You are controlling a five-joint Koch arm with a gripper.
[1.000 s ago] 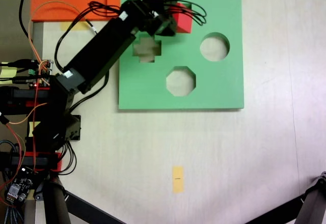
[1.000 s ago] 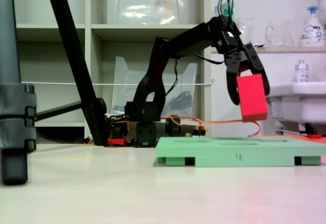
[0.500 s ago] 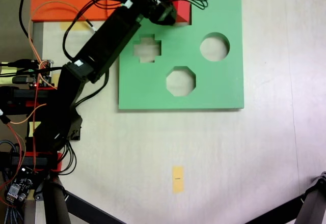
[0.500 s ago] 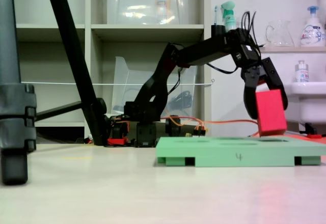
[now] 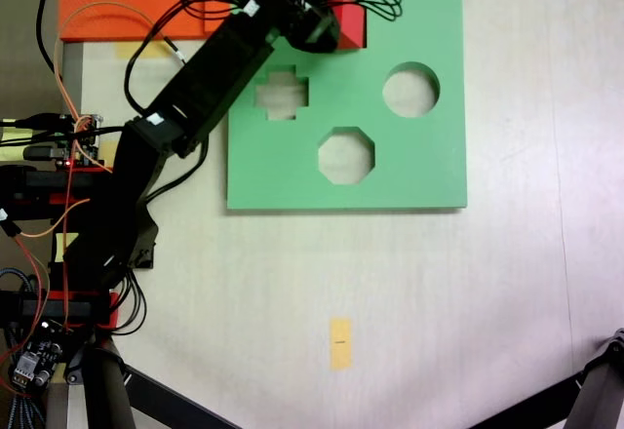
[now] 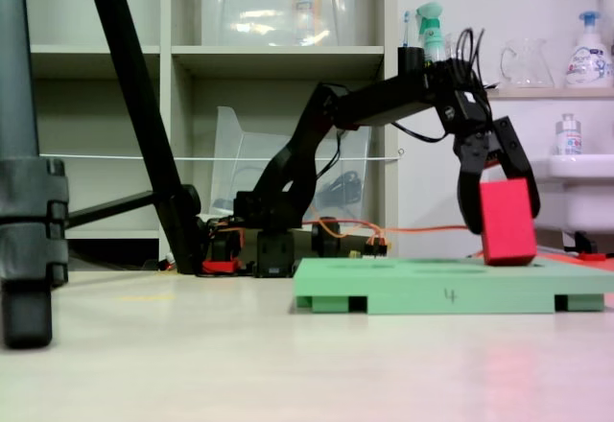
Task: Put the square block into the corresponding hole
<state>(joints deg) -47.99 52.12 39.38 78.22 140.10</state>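
Red and plain-faced, the square block [image 6: 507,222] is clamped between the jaws of the hand [image 6: 499,213], its lower edge at the green foam board's [image 5: 419,171] top surface, near the board's far edge. Insertion looks begun but unfinished: most of the block stands above the board. The square hole is hidden beneath it.
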